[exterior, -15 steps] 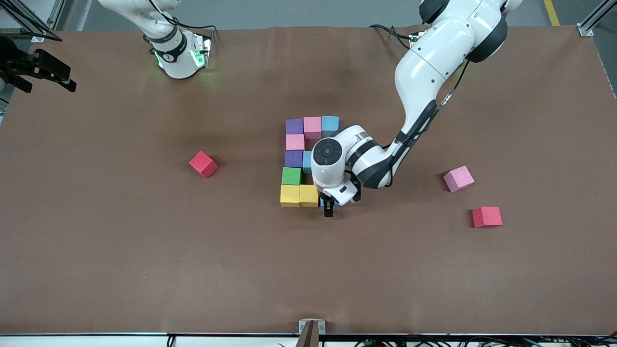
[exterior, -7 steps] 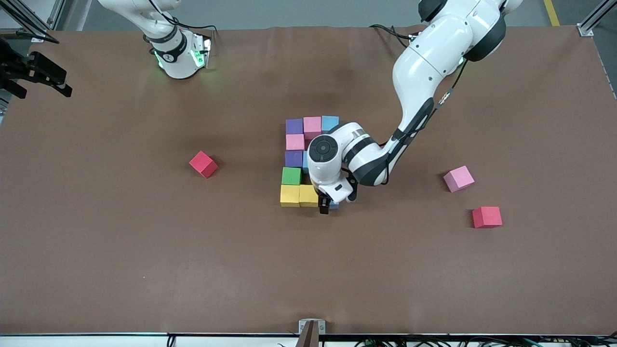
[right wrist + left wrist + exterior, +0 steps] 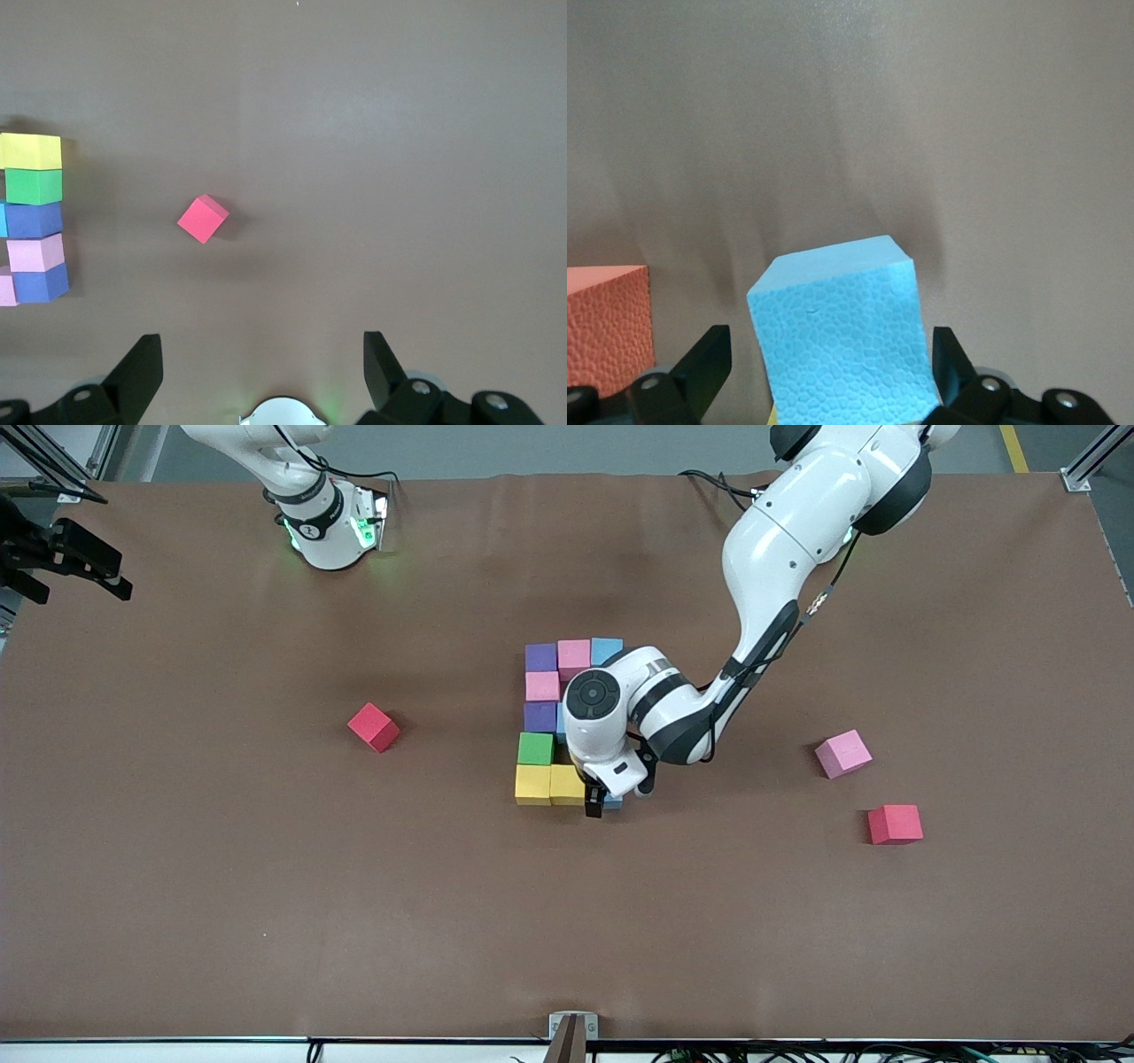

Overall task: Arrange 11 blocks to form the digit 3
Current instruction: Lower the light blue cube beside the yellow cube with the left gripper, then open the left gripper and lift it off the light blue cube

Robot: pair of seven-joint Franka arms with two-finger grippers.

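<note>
The blocks lie in a cluster mid-table: purple (image 3: 540,657), pink (image 3: 574,657) and light blue (image 3: 606,650) in a row, then pink (image 3: 542,686), purple (image 3: 539,716), green (image 3: 535,748) and two yellow (image 3: 549,784). My left gripper (image 3: 595,804) is low beside the yellow pair, open, its jaws astride a light blue block (image 3: 842,345) with a gap on one side. An orange block (image 3: 607,314) lies close by; the arm hides it in the front view. My right gripper (image 3: 111,576) waits open, high at the right arm's end of the table.
A loose pink cube (image 3: 842,753) and a red cube (image 3: 895,824) lie toward the left arm's end. Another red cube (image 3: 373,727) lies toward the right arm's end, also seen as the red cube (image 3: 203,219) in the right wrist view. The table (image 3: 266,921) is brown.
My left gripper has shifted a little toward the yellow blocks, and a light blue edge now shows beside it. The right gripper drifted slightly, then held still.
</note>
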